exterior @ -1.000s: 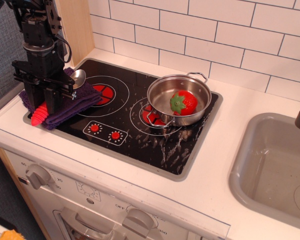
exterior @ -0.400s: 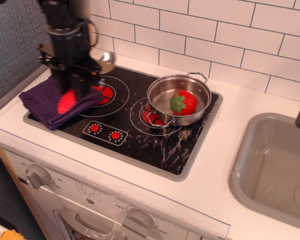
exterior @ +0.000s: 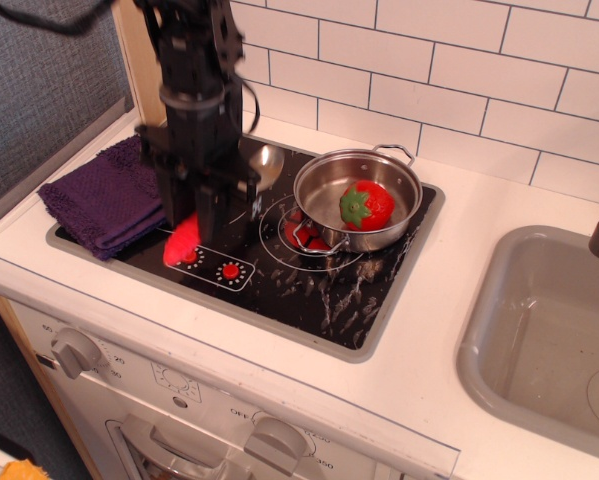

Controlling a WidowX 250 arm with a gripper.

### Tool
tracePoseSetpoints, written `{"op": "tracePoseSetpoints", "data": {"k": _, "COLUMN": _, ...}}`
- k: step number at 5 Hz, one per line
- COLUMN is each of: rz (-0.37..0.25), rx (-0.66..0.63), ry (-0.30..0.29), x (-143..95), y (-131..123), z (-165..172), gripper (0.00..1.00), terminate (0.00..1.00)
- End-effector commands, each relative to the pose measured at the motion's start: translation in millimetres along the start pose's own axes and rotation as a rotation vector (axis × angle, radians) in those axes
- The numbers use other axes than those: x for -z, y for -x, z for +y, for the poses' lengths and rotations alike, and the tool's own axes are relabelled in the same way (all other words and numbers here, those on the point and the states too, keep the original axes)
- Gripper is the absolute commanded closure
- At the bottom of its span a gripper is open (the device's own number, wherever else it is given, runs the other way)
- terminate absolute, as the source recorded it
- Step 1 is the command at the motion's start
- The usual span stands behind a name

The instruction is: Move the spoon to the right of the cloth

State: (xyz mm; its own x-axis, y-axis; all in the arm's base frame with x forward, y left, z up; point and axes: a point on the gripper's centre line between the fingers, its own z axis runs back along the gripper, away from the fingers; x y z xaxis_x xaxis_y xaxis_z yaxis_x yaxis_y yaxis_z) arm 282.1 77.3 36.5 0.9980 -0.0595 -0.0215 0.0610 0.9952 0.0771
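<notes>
pincer (exterior: 211, 205) clamped on toy spoon (exterior: 184, 241), carried rightward off purple terry cloth (exterior: 104, 195) now left of it; release pending.

The black arm hangs vertically, claw (exterior: 211, 215) pointing down.

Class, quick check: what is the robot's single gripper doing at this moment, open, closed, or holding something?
Gripper: closed on the toy spoon with the red-pink ribbed plastic handle and silver metal bowl, held over the black cooktop.
</notes>
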Motion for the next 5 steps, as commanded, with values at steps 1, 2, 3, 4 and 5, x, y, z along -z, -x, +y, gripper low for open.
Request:
{"op": "tracePoseSetpoints", "data": {"k": 1, "rz": 0.034, "rx": -0.075, "ry": 0.026, "x": 13.7, "y": 3.8, "z": 0.8, "gripper": 1.0, "terminate": 0.0}}
{"op": "tracePoseSetpoints", "data": {"k": 2, "rz": 0.041, "rx": -0.089, "ry": 0.034, "x": 15.4, "y": 7.3, "z": -1.5, "gripper": 1.0, "terminate": 0.0}}
{"op": "tracePoseSetpoints", "data": {"k": 3, "rz": 0.031, "rx": -0.083, "ry": 0.032, "x": 10.6, "y": 10.0, "z": -4.7, "gripper": 0.0, "terminate": 0.0}}
{"op": "tracePoseSetpoints", "data": {"k": 4, "rz": -0.033, "rx": -0.095, "ry": 0.04, "x": -5.0, "y": 12.5, "z": -3.6, "gripper": 0.0, "terminate": 0.0}}
{"op": "tracePoseSetpoints", "data": {"k": 5, "rz": -0.091, "rx": -0.11, "ry": 0.046, "x": -19.8, "y": 19.8, "z": -0.4, "gripper": 0.0, "terminate": 0.0}}
